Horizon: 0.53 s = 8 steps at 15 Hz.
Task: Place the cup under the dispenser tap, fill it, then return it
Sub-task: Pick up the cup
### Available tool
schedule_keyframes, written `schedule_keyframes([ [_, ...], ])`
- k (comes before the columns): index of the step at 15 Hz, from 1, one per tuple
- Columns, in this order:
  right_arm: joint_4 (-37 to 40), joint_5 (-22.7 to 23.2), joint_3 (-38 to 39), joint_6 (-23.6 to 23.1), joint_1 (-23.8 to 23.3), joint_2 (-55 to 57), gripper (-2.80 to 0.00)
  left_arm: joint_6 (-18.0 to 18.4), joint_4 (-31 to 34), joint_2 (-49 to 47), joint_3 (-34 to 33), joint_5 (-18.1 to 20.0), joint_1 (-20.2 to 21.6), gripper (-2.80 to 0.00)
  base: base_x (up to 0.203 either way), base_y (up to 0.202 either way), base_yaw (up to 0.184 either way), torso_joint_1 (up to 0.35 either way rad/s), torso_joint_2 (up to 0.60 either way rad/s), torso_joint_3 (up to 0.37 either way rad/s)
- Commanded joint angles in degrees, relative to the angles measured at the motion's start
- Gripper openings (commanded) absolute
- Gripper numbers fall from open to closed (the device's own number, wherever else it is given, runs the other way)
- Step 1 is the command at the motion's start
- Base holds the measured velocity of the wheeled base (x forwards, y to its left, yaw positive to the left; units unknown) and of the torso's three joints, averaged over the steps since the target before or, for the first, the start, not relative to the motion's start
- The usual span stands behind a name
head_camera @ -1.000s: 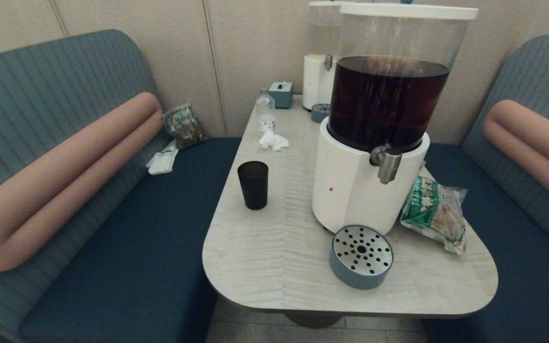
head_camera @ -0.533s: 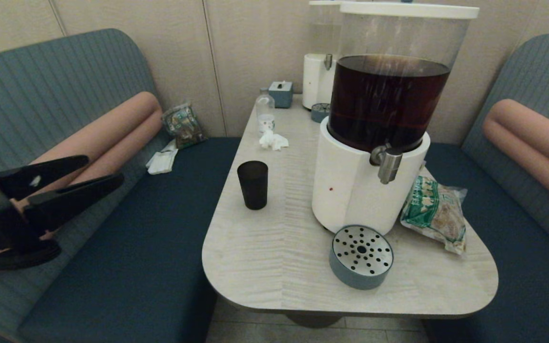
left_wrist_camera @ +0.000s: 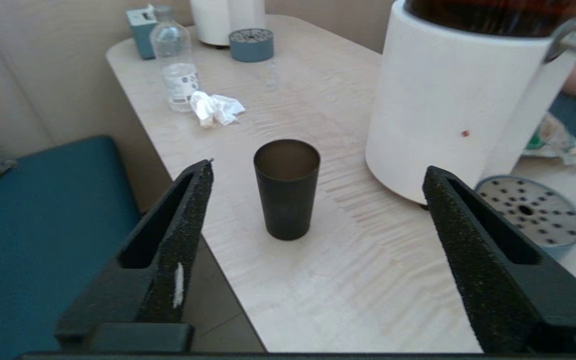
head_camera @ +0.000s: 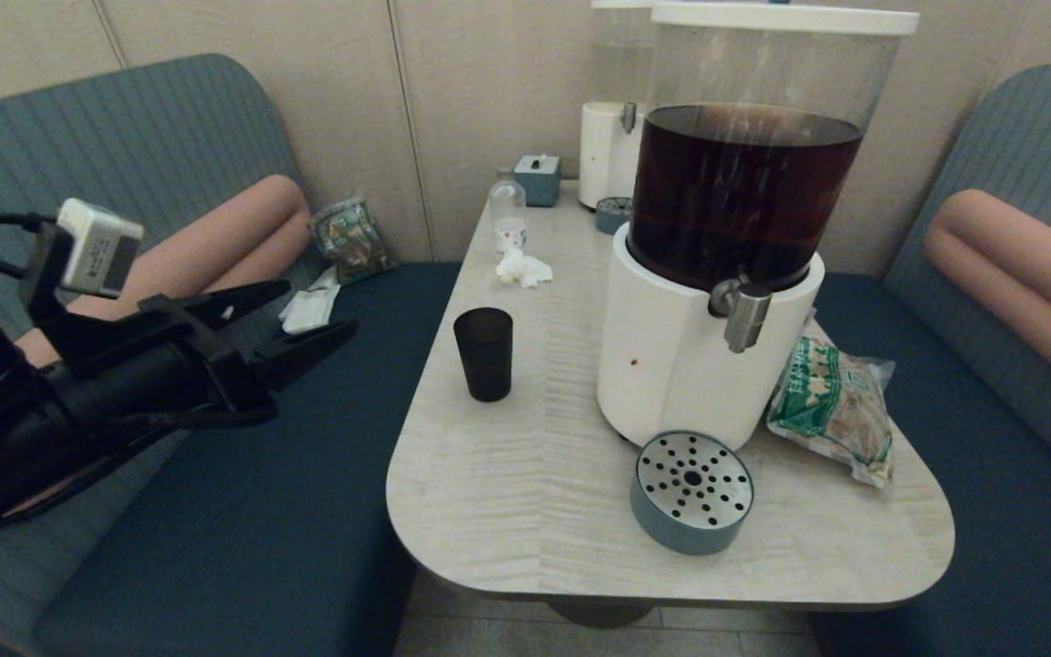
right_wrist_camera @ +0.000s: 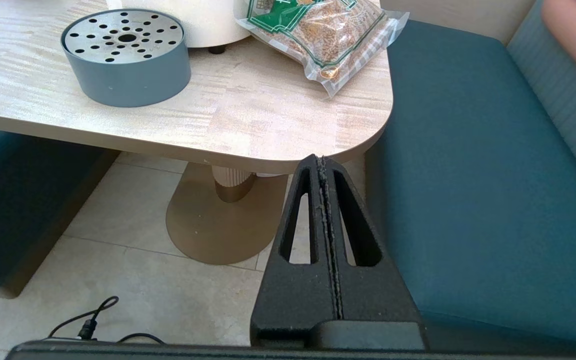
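Pale wood tabletop between teal booth seats. Empty cup upright mid-frame; dispenser tank holds dark liquid behind tap. Left end effector wide open, empty, at frame left; right end effector closed, empty.

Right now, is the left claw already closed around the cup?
No, the left claw is open and short of the cup, which stands free on the table.

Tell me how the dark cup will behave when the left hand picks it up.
The cup looks empty, so probably light. Its smooth walls taper toward the base, so it may slip downward in a loose grip. Tall and narrow-footed, it could tip if one finger of the open left hand touches first.
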<state>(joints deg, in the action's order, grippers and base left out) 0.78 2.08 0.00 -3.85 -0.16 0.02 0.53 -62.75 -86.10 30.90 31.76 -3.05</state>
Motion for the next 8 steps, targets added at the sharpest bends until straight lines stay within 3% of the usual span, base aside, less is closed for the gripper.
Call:
schedule_keyframes([
  [1,0.0,0.0,0.0,0.0,0.0,0.1,-2.8,0.0,-5.0,-9.2,0.3,1.3,0.6,0.0,0.0,0.0,0.0,0.0,0.0,0.0],
  [4,0.0,0.0,0.0,0.0,0.0,0.1,-2.8,-0.2,-15.0,-18.5,-0.5,4.4,0.7,0.0,0.0,0.0,0.0,0.0,0.0,0.0],
  [8,0.0,0.0,0.0,0.0,0.1,0.1,-2.8,1.9,-17.4,-26.1,1.0,13.6,0.8,0.0,0.0,0.0,0.0,0.0,0.0,0.0],
])
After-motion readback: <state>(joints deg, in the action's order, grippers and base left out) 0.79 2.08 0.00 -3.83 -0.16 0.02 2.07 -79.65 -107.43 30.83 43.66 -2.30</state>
